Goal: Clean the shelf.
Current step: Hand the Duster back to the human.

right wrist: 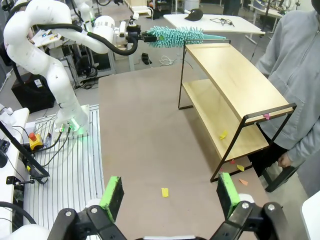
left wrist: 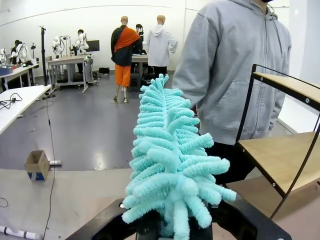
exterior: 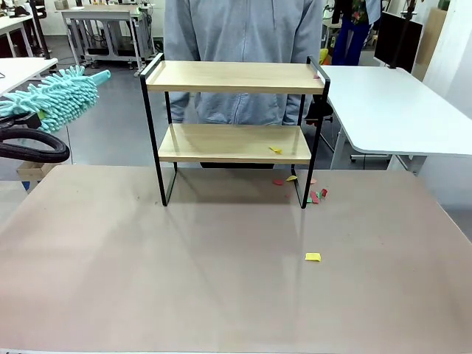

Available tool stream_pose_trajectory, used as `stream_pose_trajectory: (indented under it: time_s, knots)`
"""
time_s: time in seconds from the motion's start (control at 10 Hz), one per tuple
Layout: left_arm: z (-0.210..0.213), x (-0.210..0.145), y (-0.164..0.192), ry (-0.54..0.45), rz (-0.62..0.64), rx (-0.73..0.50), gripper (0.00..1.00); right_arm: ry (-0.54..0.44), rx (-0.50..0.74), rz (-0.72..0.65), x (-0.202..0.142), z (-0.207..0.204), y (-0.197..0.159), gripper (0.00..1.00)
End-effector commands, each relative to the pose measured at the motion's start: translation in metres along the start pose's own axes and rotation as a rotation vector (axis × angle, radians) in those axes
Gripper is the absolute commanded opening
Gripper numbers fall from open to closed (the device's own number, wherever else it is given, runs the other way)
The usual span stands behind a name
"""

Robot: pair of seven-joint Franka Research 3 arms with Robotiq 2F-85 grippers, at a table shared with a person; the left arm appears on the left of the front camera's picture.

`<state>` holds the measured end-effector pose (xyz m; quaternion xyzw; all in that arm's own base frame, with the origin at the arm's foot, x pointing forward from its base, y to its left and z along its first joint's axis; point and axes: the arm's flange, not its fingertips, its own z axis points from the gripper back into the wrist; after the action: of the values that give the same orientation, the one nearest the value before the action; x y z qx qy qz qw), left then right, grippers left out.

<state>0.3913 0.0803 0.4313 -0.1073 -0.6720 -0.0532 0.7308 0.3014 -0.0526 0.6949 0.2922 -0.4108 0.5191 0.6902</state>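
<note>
In the front view the shelf [exterior: 234,125] stands upright toward the far side of the table [exterior: 184,280], just in front of a person in a grey hoodie [exterior: 243,44]. A yellow paper scrap [exterior: 275,150] lies on its lower board near the right end, a small pink scrap [exterior: 316,74] sits at the right end of the top board, and more red and yellow scraps [exterior: 313,193] lie on the table around its right feet, with one yellow piece [exterior: 313,257] nearer the robot. A turquoise fluffy duster [exterior: 55,96] pokes in from the left edge, raised above table height and well apart from the shelf's left rail. In the left wrist view the left gripper [left wrist: 175,230] is clamped on the base of the duster [left wrist: 170,160], which rises straight ahead of it; the shelf [left wrist: 285,150] sits off to the right of the duster head, not touching it, with the person [left wrist: 235,70] behind. In the right wrist view the right gripper [right wrist: 170,195] holds its green-padded jaws wide apart with nothing between them, hovering over the near part of the table [right wrist: 140,130]; the shelf [right wrist: 230,95] lies ahead and to the right, well apart from it, and the left arm [right wrist: 45,45] holds the duster [right wrist: 177,36] level just beyond the shelf's far end.
</note>
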Motion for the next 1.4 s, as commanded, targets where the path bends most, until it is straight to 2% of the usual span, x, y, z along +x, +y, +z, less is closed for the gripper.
stream_pose_trajectory:
  time_s: [0.0,1.0,1.1,1.2,1.3]
  knots:
    - [0.0006,0.0034,0.0016,-0.006,0.003,0.001,0.17,0.001,0.003,0.02,0.0001,0.0013,-0.0011,1.0]
    - [0.0006,0.0034,0.0016,-0.006,0.003,0.001,0.17,0.001,0.003,0.02,0.0001,0.0013,-0.0011,1.0]
    - [-0.0003,0.0003,-0.0004,0.0,0.0,-0.001,0.74,0.001,0.003,0.02,0.0001,0.0013,-0.0011,1.0]
    - [0.002,0.0034,-0.0034,0.015,0.015,0.02,0.75,0.001,0.003,0.02,0.0001,0.0013,-0.0011,1.0]
    - [0.0039,0.007,-0.0051,0.022,0.026,0.02,1.0,0.001,0.003,0.02,0.0001,0.0013,-0.0011,1.0]
